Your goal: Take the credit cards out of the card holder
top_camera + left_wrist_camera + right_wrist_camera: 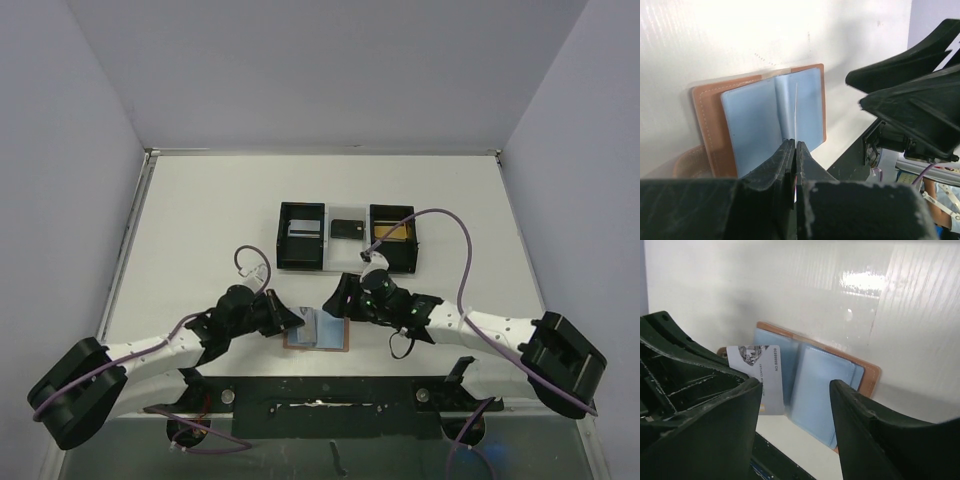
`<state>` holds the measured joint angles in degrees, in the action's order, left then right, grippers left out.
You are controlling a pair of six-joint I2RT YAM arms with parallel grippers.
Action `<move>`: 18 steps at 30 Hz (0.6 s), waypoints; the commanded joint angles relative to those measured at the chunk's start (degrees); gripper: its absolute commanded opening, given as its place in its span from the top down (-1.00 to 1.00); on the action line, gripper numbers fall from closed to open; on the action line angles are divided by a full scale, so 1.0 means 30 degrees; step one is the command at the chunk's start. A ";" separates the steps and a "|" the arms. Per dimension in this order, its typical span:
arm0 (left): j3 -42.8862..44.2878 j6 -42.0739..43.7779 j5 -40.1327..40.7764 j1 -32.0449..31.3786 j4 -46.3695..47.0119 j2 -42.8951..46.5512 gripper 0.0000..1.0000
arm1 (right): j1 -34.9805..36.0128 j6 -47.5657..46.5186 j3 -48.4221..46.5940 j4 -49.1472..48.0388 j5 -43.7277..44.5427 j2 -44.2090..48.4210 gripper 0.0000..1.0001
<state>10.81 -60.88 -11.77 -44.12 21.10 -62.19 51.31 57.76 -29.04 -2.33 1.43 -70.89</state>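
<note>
Near edge of table [200,230], between the two arms: card holder [332,336] lying open and flat, pale blue lining up, tan leather border showing round it.

Left gripper [794,145]: fingers pressed together, clamped on pale card [762,375]. Seen edge-on from left wrist as a thin white line rising from the fingertips, over the fold of the card holder. From right wrist: card face showing, printed picture at top and a line of digits down one side, standing over one blue half of the card holder. Cannot tell whether its far end sits in a pocket or is free.

Right gripper [337,298]: just beyond the card holder's far edge, near the left gripper, not touching it. Fingers apart, nothing between them; blue lining visible through the gap.

Farther back on table, well apart from card holder: black tray [282,240], three compartments, white middle. Left compartment: grey card [301,230]. Middle: black card [346,228]. Right: gold card [390,234]. All three lying flat inside.
</note>
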 commanded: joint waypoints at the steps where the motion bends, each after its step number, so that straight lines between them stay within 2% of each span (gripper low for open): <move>1: 0.1228 0.1286 0.0243 0.0171 -0.0429 0.1317 1.00 | -0.0591 -0.0387 0.0334 -0.1006 0.0797 0.1890 -0.24; 8: 0.1553 0.2046 0.0353 0.0204 -0.0733 0.2685 1.00 | -0.1202 -0.0433 0.1769 -0.2471 0.0643 0.3697 -0.93; 13: 0.1369 0.2442 0.0196 0.0211 0.0141 0.3222 1.00 | -0.1679 0.0048 0.2435 -0.3154 0.0695 0.4829 -0.95; 18: 0.1202 0.2446 -0.0019 0.0233 0.1451 0.3255 1.00 | -0.1802 -0.1296 0.3188 -0.5185 -0.0079 0.5429 -0.95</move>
<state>12.91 -54.94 -11.14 -43.77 19.11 -53.34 46.44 56.97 -20.71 -8.95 2.04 -56.60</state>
